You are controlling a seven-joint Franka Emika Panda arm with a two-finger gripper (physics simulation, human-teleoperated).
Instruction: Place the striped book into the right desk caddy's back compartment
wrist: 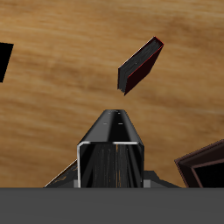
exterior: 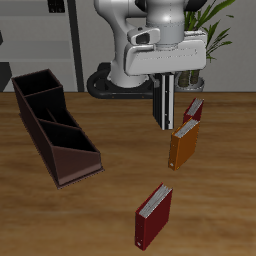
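Exterior view shows the jaws clamped on the striped book (exterior: 161, 103), lifted off the counter (exterior: 110, 200); thin, stiff, likely light, best pinched across its covers.

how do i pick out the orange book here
Start at the robot arm at the table's back, its hand holding the striped book. The orange book stands just before it, between two dark red books, the only orange cover.

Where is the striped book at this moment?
In the exterior view the striped book hangs upright in the claw, off the table, close beside the orange book and well apart from the right desk caddy.
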